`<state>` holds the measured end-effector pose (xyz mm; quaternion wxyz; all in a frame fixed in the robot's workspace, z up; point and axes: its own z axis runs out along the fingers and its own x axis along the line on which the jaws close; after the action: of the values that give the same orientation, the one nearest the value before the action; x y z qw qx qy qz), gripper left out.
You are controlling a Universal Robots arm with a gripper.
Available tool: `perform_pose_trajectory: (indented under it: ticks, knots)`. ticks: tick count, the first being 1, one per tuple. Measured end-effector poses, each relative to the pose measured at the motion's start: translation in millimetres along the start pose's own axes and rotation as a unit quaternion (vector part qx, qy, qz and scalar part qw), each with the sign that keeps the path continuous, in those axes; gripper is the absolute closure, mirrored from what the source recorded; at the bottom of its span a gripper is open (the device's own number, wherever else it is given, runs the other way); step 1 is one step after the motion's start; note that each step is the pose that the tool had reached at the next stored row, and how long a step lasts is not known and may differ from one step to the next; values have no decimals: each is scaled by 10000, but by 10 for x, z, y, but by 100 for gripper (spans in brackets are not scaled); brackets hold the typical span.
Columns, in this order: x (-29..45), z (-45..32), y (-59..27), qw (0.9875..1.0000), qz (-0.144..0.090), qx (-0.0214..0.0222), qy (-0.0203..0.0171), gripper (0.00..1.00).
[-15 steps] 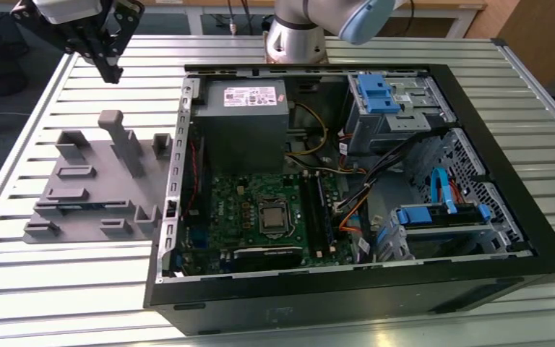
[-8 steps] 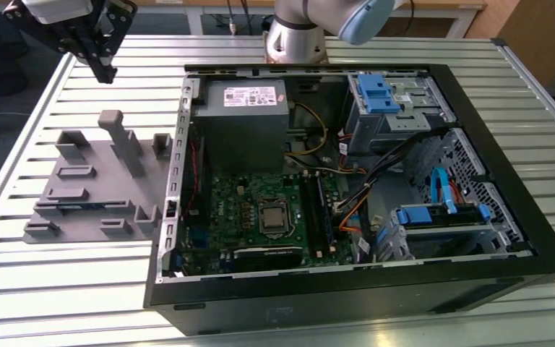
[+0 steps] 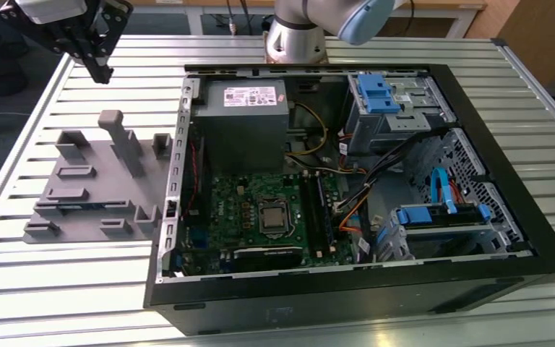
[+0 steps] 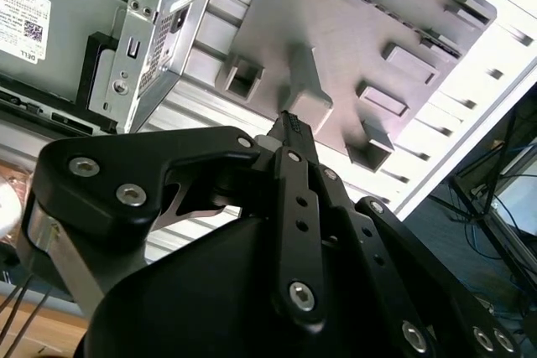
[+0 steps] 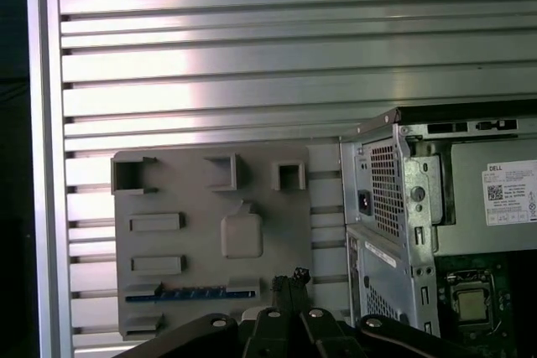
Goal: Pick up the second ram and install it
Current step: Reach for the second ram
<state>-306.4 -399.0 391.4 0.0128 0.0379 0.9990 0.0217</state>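
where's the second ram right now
The second ram sits in the grey holder, at the exterior view's left of the open computer case.

A robotics lab; slatted aluminium bench; opened computer case; grey fixture plate.

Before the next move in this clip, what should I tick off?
1. Second ram seated in grey holder: ok.
2. Hand empty: ok.
3. Hand open for a grasp: not ok, it is shut.
4. Hand lined up over the ram: cannot tell; it hangs well above the holder, touching nothing.
5. Computer case open: ok.
6. Free slot on the motherboard: cannot tell.
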Motion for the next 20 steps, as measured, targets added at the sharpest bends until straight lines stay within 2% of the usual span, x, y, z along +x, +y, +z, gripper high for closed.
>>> perform_pose_trajectory:
  ticks: [6,12,20]
  knots:
    - [35,1,-3,10000,0,0,0,89]
    - [128,-2,-15,10000,0,0,0,89]
    - [193,-7,-108,10000,0,0,-1,89]
